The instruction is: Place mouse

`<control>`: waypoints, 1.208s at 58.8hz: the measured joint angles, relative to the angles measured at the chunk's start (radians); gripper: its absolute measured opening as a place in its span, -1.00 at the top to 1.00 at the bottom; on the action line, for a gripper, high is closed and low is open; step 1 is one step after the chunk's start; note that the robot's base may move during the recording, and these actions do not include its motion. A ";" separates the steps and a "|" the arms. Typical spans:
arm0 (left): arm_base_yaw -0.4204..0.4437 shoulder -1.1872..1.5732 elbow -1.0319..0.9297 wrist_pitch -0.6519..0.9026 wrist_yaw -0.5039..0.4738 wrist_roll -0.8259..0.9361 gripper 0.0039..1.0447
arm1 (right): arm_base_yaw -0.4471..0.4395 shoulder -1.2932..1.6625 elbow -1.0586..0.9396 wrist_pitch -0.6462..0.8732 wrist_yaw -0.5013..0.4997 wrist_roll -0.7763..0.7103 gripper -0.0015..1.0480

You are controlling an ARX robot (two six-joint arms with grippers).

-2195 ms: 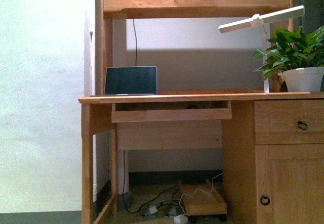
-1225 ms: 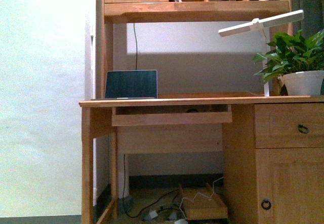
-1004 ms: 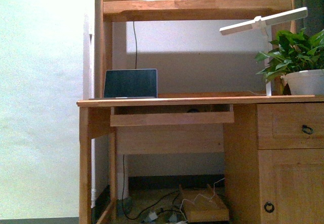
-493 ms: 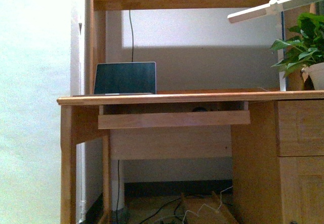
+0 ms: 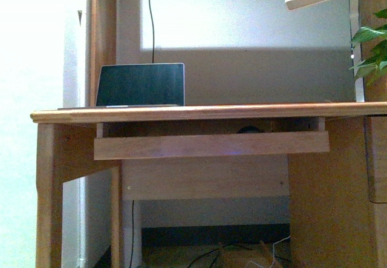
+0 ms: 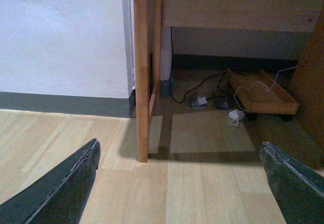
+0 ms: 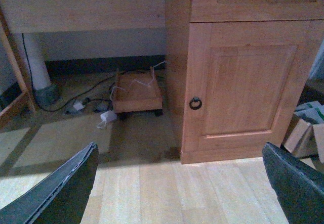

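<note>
I read the left gripper [image 6: 178,144] and right gripper [image 7: 178,145] spread wide and empty, the desk [image 5: 205,112] larger in frame than earlier.

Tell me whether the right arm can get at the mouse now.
Probably not: the mouse sits in the narrow gap between desktop and tray front, while the open right gripper points at the floor near the cupboard door.
</note>
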 joint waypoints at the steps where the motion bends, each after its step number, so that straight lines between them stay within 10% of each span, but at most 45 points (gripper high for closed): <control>1: 0.000 0.000 0.000 0.000 0.000 0.000 -0.86 | 0.000 0.000 0.000 0.000 0.000 0.000 -0.86; 71: 0.000 0.000 0.000 0.000 0.000 0.000 -0.86 | 0.000 0.001 0.000 0.001 0.002 0.000 -0.86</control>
